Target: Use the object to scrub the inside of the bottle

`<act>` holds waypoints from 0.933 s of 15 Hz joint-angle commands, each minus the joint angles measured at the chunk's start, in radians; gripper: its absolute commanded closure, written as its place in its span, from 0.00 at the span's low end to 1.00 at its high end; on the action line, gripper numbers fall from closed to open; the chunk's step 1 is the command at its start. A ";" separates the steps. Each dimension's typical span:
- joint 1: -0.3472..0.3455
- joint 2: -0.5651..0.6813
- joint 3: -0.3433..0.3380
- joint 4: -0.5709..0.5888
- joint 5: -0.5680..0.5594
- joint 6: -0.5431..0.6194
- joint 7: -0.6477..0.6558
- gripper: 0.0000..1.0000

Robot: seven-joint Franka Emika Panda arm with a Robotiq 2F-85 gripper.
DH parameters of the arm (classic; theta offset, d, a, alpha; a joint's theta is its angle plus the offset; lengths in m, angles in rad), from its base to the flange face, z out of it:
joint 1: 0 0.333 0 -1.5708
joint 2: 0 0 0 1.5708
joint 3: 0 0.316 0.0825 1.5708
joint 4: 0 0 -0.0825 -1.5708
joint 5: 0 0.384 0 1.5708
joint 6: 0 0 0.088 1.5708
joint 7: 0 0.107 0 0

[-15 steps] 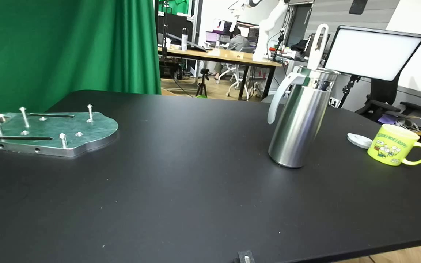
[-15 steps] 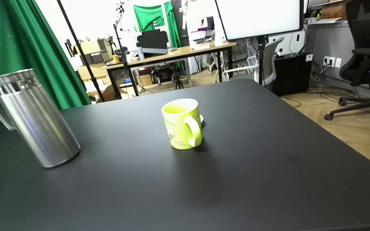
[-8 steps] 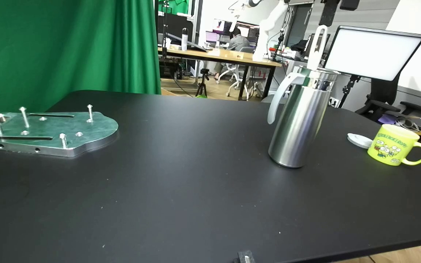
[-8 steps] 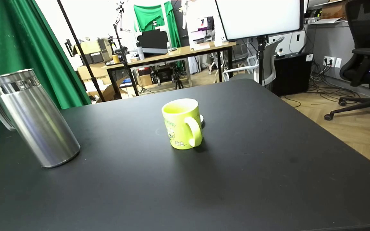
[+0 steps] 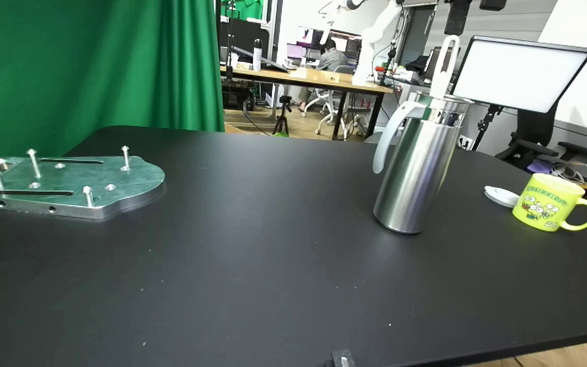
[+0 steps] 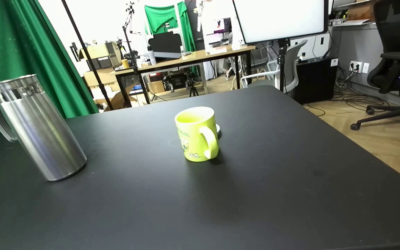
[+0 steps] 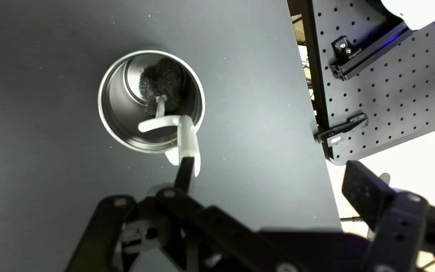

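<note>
The bottle, a tall brushed-steel flask with a side handle, stands upright on the black table in both exterior views (image 5: 416, 173) (image 6: 49, 133). Its open rim (image 7: 201, 104) shows from above in the wrist view. A brush with a white looped handle (image 5: 441, 71) leans in it, handle sticking up out of the mouth. Its dark bristle head (image 7: 164, 81) is inside, low in the bottle. My gripper (image 7: 270, 164) is open with fingers wide apart and nothing between them. One finger is close to the handle's top end; I cannot tell if they touch. An exterior view shows the fingertips above the handle (image 5: 475, 14).
A yellow-green mug (image 5: 545, 204) and a white lid (image 5: 501, 196) are on the table beyond the bottle. A green metal plate with upright bolts (image 5: 69, 178) is at the far side. A perforated board (image 7: 387, 98) lies past the table edge.
A second finger has come down into an exterior view above the brush handle, while the other finger has shifted slightly. The brush handle has tilted slightly; the bottle stays about where it was.
</note>
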 commanded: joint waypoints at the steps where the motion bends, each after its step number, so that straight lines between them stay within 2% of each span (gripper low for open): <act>1: -0.024 0.001 0.020 0.002 -0.019 -0.003 0.002 0.00; 7: -0.033 0.004 0.025 -0.019 -0.070 0.045 -0.023 0.00; 14: -0.037 -0.002 0.015 -0.071 -0.055 0.236 -0.054 0.00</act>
